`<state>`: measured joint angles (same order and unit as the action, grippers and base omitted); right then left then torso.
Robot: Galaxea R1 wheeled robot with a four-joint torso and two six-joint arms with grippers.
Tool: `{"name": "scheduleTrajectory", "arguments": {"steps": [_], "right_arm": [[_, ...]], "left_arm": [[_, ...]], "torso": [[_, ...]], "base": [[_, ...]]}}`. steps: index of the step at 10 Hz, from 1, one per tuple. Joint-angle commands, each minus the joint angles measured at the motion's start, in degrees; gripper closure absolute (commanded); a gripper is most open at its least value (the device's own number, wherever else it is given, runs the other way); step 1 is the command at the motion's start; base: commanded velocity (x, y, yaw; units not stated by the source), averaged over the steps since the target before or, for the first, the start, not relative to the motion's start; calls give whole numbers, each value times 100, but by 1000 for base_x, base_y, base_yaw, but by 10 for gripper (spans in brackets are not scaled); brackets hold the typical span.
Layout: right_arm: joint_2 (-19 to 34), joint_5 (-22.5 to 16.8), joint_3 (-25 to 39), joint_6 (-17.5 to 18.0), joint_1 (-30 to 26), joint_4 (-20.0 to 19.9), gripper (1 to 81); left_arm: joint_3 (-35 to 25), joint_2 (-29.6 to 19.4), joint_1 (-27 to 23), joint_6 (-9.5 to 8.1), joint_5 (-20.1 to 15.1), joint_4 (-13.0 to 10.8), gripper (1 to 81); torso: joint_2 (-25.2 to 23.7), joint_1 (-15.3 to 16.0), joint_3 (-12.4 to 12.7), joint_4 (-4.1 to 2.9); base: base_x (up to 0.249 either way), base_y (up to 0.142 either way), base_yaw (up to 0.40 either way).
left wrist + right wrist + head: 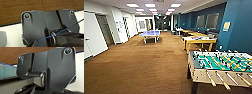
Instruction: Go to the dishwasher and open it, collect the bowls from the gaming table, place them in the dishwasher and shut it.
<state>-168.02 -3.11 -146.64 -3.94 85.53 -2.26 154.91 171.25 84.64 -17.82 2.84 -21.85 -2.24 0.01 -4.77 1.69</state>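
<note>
Driving toward the gaming table [199,39], I must close in; whether either end effector is clenched, I cannot tell.

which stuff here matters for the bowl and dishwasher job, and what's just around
Part of the job:
- gaming table, white top, yellowish rim, colourful boxes on it

Just around:
- table-football table, nearest, on the right
- blue ping-pong table, farther down the room
- white door on the left
- brown carpet
</note>
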Motion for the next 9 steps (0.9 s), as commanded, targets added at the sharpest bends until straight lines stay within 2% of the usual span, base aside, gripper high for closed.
{"name": "scheduleTrajectory", "arguments": {"steps": [1,9], "right_arm": [[21,-348,49,-19,-312,41,10],[-50,-340,23,-19,-242,6,10]], "left_arm": [[-4,-47,-277,24,-249,-13,10],[-4,6,-277,33,-275,-39,10]], "torso": [[0,0,0,0],[0,-1,0,0]], "base": [[132,0,0],[133,0,0]]}}
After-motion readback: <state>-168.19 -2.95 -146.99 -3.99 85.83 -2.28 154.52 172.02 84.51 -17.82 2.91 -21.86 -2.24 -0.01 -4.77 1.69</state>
